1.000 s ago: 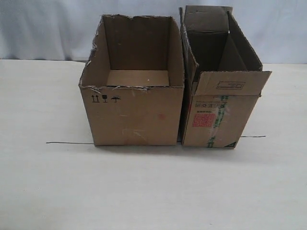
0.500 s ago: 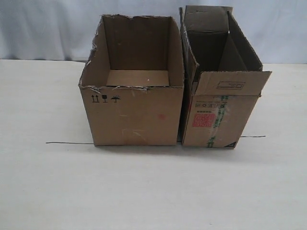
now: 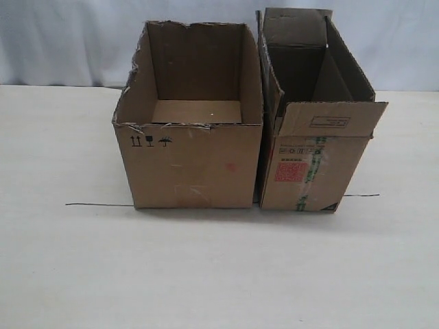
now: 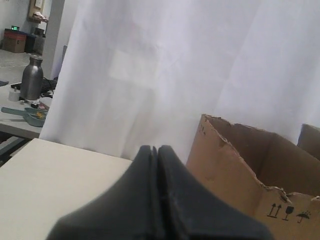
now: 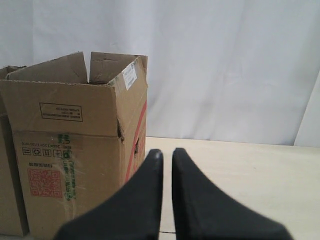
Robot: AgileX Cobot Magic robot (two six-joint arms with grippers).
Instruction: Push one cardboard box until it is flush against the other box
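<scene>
The wide torn-rimmed box (image 3: 188, 164) stands at the centre-left of the exterior view. It carries three small black handling symbols (image 3: 151, 141) near the upper left of its front: up arrows, a glass and an umbrella. The narrower box (image 3: 302, 157) stands just to the right of it, side by side, with only a thin dark seam between their walls; whether they touch all along cannot be told.

The narrower box's front has a red square label (image 3: 291, 171) and a strip of green-printed tape (image 3: 314, 164). A printed rectangle (image 3: 329, 122) sits on the folded-down flap. All of this print is too small to read. A white sticker (image 5: 130, 75) on its top corner is also illegible.

Both boxes rest on the pale bench (image 3: 206, 274), which has a thin dark line (image 3: 96, 204) drawn across it.

In the left wrist view the left pincer (image 4: 154, 148) is clenched, fingers pressed together on nothing. The torn-rimmed box lies at the lower right of that frame, apart from the tips. A metal bottle (image 4: 31, 77) shows at the upper left.

In the right wrist view the right pincer (image 5: 167, 152) is all but clenched, with a thin slit between its fingers and nothing held. The narrower box fills the left of that frame, not touching the tips.
</scene>
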